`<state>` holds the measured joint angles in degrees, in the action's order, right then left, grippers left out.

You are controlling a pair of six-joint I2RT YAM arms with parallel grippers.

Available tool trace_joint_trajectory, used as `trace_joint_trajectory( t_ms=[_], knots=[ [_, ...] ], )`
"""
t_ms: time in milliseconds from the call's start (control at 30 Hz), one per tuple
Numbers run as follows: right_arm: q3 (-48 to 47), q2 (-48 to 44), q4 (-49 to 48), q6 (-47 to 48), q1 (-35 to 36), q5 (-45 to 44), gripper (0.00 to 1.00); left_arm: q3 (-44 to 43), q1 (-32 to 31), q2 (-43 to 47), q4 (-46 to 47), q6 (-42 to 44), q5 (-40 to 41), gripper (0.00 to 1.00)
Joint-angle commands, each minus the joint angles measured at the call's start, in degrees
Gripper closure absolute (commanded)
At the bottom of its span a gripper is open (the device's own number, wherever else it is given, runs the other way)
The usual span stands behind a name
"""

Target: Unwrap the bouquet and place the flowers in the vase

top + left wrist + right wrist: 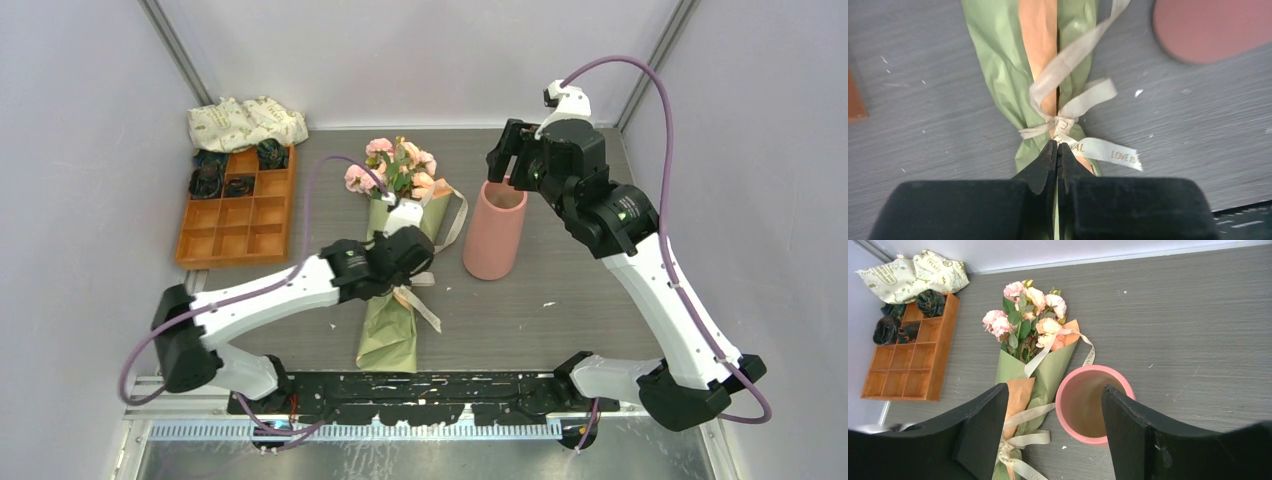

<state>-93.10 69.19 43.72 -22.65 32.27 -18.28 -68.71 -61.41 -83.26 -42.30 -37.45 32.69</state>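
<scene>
Ribbon comes first: the bouquet of pink and peach roses in olive-green and orange paper (998,65) lies flat on the grey bench (560,310) just beside the tall salmon-pink vase (492,235), its cream ribbon bow (1068,107) not yet undone. The left end effector (1057,146) is shut and empty above the knot. Grip a ribbon end and pull it slowly away from the vase, so the paper stays put. The right end effector (1054,389) hangs wide open above the vase, holding nothing.

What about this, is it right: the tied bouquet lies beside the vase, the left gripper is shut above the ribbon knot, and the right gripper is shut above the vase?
Not quite. The right gripper is open above the vase, not shut; the right wrist view shows its fingers spread wide. The rest holds.
</scene>
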Motion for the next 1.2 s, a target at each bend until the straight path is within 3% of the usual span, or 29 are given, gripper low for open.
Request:
trace_joint_trajectory(
  t_ms=[0,200,400,533,900,1167],
  knots=[
    [0.57,-2.01,-3.68,-0.95,0.1,1.42,0.27,-5.61,0.18,9.11,-3.46,-0.05,6.27,1.0],
    [1.24,-1.88,-4.03,-1.26,0.14,4.46,0.27,-8.66,0.62,15.27,-6.46,1.67,7.9,0.98],
    [1.55,-2.48,-4.29,-1.43,0.2,4.45,0.22,-2.2,0.73,13.91,-5.76,-3.79,-0.56,0.62],
    [1.78,-3.76,-4.37,-1.25,0.23,3.71,0.21,3.73,0.74,13.55,-0.12,-8.63,-6.46,0.55],
    [3.51,-4.48,-4.32,-1.95,0.24,4.05,0.2,8.04,0.61,4.89,8.44,-10.45,-12.15,0.52],
    [3.82,-4.51,-4.06,-1.26,0.18,3.14,0.2,8.07,0.59,1.53,8.09,-10.27,-10.36,0.53]
  ],
)
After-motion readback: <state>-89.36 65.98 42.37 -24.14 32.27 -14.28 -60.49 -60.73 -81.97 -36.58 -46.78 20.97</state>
